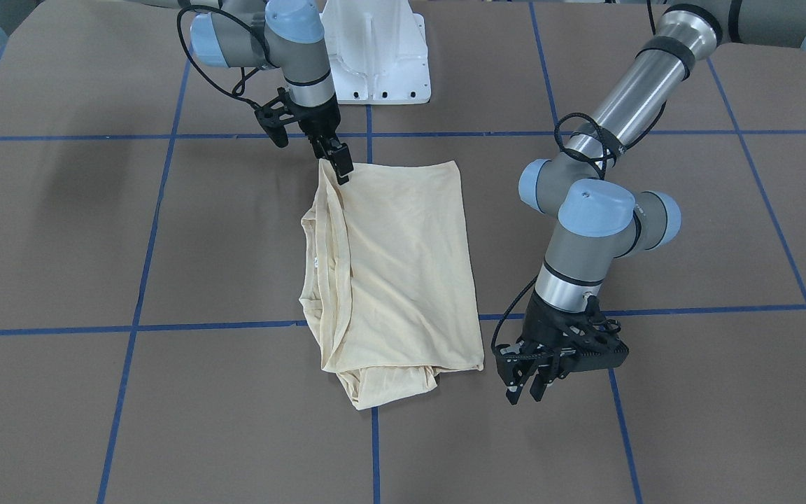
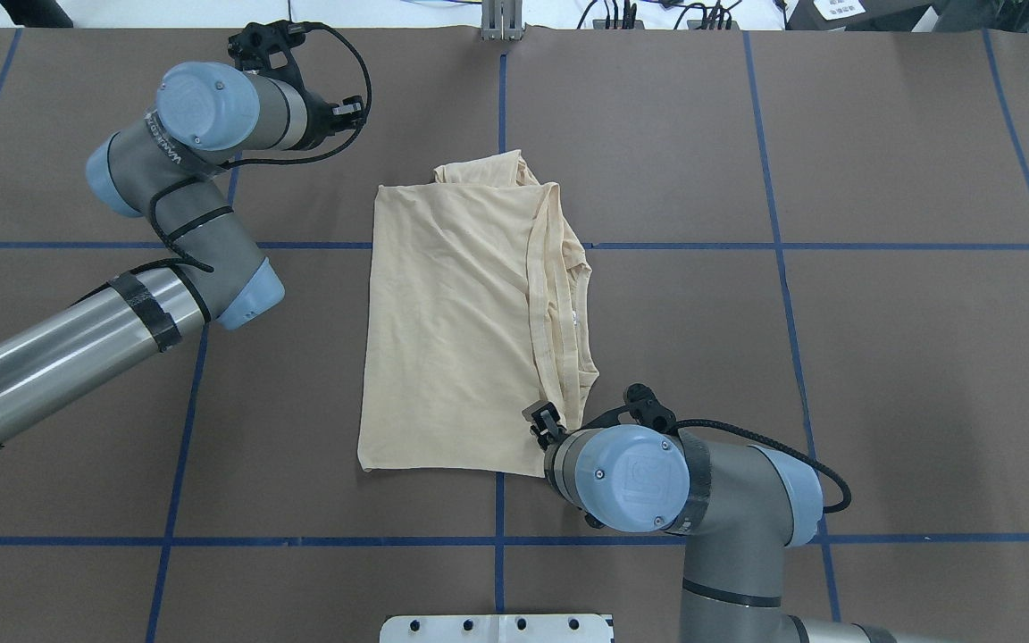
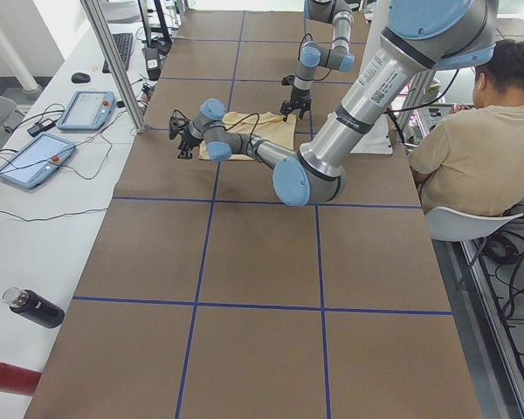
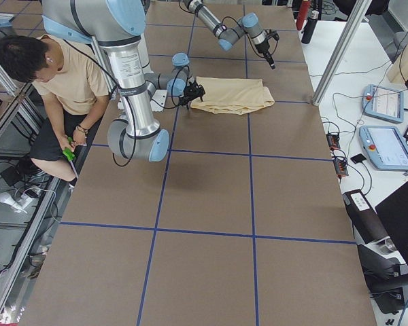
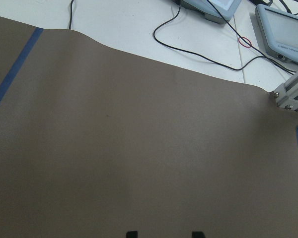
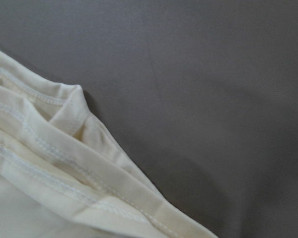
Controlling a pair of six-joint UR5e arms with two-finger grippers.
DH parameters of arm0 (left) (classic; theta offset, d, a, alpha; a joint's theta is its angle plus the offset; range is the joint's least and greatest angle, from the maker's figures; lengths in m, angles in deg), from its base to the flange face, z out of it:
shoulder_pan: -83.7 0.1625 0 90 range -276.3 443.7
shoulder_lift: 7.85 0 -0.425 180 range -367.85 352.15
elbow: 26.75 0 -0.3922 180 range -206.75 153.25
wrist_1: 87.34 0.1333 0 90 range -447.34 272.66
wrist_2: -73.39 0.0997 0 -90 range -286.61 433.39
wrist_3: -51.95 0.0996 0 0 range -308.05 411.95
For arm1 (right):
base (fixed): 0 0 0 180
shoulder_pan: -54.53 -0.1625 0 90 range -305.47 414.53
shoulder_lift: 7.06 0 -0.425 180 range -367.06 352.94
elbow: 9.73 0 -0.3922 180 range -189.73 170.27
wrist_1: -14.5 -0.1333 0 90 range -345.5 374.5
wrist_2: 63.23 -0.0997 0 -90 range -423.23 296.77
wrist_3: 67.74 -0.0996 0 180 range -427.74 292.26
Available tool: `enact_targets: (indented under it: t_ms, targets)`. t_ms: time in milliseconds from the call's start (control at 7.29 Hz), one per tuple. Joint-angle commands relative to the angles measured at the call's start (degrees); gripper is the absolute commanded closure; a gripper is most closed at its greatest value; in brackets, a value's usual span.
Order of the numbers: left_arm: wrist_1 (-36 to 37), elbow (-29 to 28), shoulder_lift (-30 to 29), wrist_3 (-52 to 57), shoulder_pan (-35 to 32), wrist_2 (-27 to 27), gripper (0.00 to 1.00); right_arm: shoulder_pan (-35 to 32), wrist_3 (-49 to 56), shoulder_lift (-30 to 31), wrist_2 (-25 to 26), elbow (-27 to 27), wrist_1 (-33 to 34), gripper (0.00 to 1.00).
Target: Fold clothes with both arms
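My left gripper hangs over the brown, blue-taped table, fingers apart and holding nothing. The folded T-shirt, pale cream-yellow, thin and long-sleeved, lies flat just beside it, not touching. My right gripper sits at the shirt's corner nearest the white pedestal base, tips against the fabric. I can't tell whether it's pinching.
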Motion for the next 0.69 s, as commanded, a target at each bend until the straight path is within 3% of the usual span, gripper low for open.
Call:
enact_targets:
  t_ms: [0, 549]
  targets:
    - [-0.13, 0.01, 0.08, -0.11, 0.0, 0.07, 0.52, -3.06, 0.28, -1.6, 0.01, -1.17, 0.28, 0.07]
    - [-0.14, 0.54, 0.25, -0.81, 0.26, 0.07, 0.51, -3.07, 0.11, -3.28, -0.78, -2.59, 1.32, 0.07]
